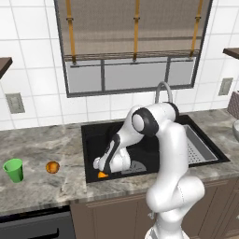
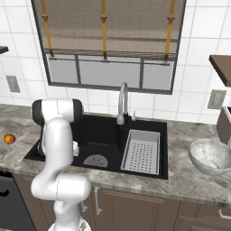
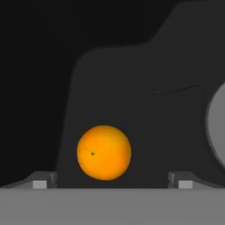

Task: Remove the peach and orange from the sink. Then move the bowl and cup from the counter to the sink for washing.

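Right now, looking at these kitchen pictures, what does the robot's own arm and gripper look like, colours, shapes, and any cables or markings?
The arm is glossy white, built of thick rounded tube segments with bulbous elbows. Its joints carry dark, nearly black round caps and bands. No loose cables or printed markings are visible. The two-finger gripper ends in small dark grey finger tips with lighter square pads.

A window (image 1: 133, 44) with a brown blind and orange straps sits in the white tiled wall (image 1: 32, 79) — wall outlets (image 1: 14, 102) flank it. The marbled counter (image 1: 42, 186) tops brown cabinets (image 2: 135, 207) — a dark appliance front (image 1: 35, 226) stands at lower left
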Robot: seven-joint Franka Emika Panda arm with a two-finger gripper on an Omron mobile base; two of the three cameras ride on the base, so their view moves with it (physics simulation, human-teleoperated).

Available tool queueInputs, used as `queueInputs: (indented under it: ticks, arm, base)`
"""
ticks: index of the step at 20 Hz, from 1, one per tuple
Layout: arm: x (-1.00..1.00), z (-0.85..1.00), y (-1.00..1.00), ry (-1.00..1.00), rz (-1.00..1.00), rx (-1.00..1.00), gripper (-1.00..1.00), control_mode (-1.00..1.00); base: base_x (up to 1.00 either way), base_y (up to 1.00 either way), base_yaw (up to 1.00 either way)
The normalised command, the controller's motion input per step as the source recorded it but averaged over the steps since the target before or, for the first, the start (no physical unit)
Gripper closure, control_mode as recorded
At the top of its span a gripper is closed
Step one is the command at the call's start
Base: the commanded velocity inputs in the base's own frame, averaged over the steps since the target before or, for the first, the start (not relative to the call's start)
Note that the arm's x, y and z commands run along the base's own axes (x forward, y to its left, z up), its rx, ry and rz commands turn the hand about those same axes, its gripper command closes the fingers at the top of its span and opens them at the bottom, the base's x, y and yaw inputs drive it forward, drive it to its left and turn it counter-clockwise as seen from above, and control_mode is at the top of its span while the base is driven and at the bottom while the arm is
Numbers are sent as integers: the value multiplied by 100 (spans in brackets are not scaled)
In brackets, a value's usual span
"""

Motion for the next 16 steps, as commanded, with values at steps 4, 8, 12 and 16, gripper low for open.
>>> queueInputs:
  ticks: [4,8,12,16]
  arm:
    - [12,-13,9,0,-1,0,-100,-100]
    - [12,-11,6,0,-1,0,-100,-100]
    - [11,-12,5,1,-1,0,-100,-100]
    - [6,-12,6,8,-2,0,-100,-100]
  base:
    - [0,0,0]
    - [0,0,0]
    - [0,0,0]
    - [0,0,0]
